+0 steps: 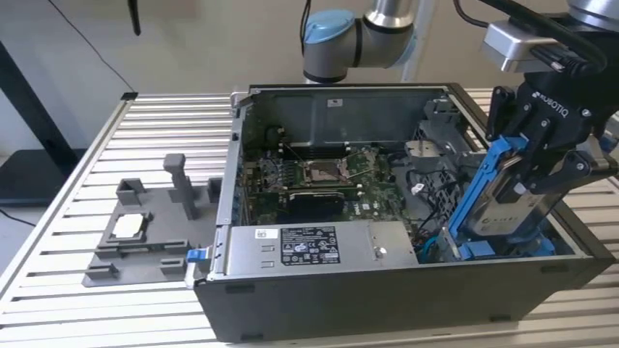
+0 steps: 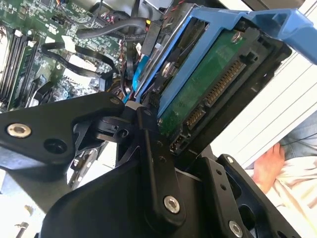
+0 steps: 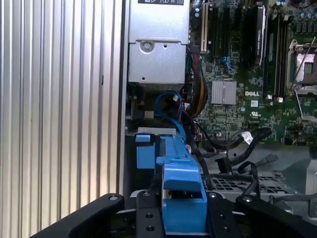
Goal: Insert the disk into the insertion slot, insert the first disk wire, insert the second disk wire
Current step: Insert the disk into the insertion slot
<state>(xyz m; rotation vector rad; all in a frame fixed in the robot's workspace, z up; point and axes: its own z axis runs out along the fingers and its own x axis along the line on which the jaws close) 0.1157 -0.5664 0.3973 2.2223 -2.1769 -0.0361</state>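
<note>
My gripper (image 1: 527,181) is shut on the disk (image 1: 505,210), a silver-grey drive in a bright blue carrier frame. It holds the disk tilted on edge over the front corner of the open computer case (image 1: 387,297) at the exterior view's right. The disk's lower end dips toward the insertion slot (image 1: 483,250), where more blue plastic shows. In the second wrist view the disk's green circuit board and connector (image 2: 208,89) face the camera between my black fingers (image 2: 153,148). The first wrist view shows the blue frame's end tab (image 3: 181,196) clamped in the gripper (image 3: 181,220). Loose black wires (image 3: 247,139) lie beside the bay.
The motherboard (image 1: 320,177) and a silver power supply (image 1: 309,246) fill the case. A grey fixture (image 1: 145,232) sits on the slatted table at the exterior view's left. A person's hand (image 2: 270,166) shows beyond the case. A blue cable (image 3: 171,101) loops near the bay.
</note>
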